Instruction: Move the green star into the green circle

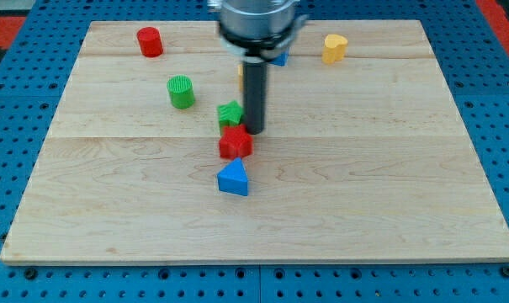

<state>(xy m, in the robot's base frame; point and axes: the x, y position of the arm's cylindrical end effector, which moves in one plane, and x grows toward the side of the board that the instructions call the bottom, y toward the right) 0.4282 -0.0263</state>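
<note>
Presently the rod's tip (254, 130) sits just beside the green star (230, 114), on its right flank, holding nothing. The star lies mid-board, right of the green circle (181, 92), with a red star (235, 142) touching below. Judged light, rigid and free-sliding; its points may make it spin, so push squarely on the right side

The rod's tip (254, 130) rests on the wooden board (389, 185), touching the right side of the green star (230, 114). A red block (235, 142) sits just below-left of it, the green cylinder (181, 92) farther left.
</note>
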